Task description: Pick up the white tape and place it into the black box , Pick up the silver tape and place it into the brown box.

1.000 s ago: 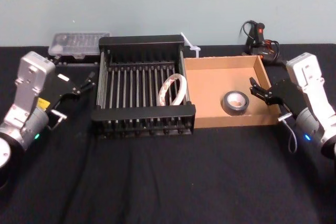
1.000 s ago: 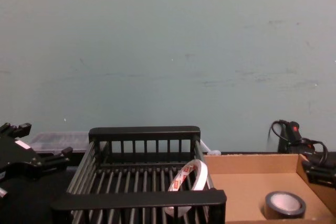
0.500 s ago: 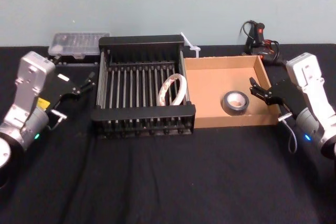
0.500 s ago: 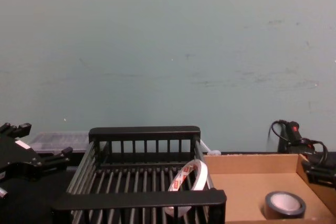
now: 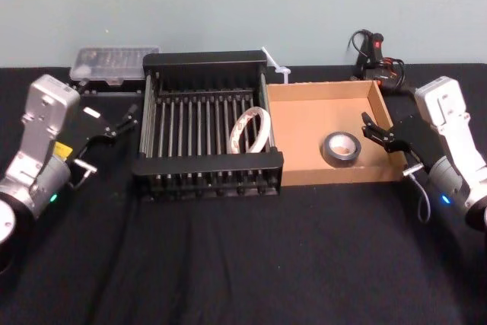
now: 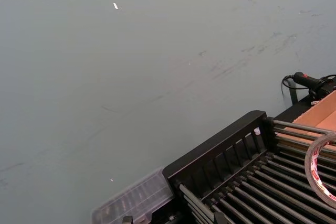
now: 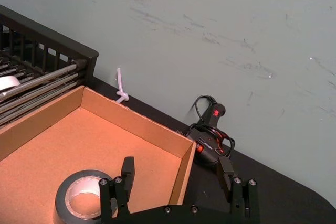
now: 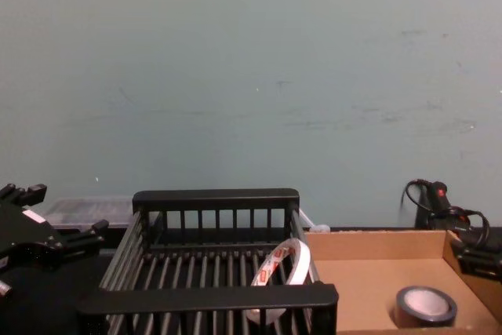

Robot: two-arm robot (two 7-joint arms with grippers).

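Your task looks done: white tape sits in the black box, silver tape in the brown box, just ahead of your right gripper. Its jaws and your left gripper's stand wide apart, holding nothing.

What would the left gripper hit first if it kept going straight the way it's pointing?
Probably the black box: the open left gripper points at its left slatted side, though its height relative to that wall is hard to judge.
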